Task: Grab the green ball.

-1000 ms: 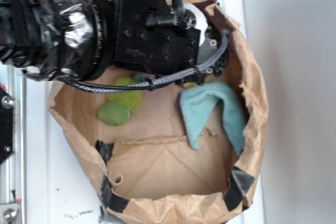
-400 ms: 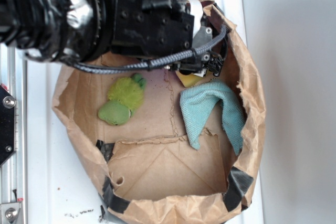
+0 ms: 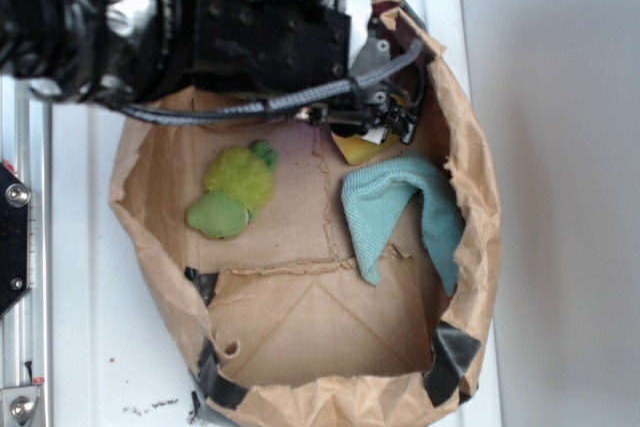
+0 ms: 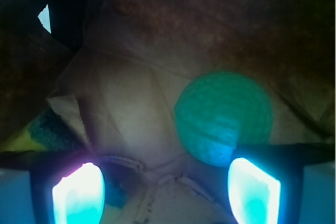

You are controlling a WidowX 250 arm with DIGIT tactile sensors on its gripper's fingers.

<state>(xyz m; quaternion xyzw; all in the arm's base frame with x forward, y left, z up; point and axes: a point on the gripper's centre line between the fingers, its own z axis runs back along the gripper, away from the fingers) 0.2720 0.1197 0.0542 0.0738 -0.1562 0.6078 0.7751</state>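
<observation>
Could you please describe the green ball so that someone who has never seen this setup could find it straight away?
Start at the brown paper bag lying open on the white surface; the ball sits deep at its far end, under the black arm, so only the wrist view shows it. There the green ball lies on crumpled paper just ahead of the open gripper. It is a smooth-outlined, ridged sea-green sphere, unlike the fuzzy lime plush toy.

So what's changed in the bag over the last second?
The arm has shifted toward the top of the exterior view, uncovering the plush toy and part of the yellow sponge. Nothing grabbed; the green ball sits ahead of the open jaws. Blue cloth unmoved.
</observation>
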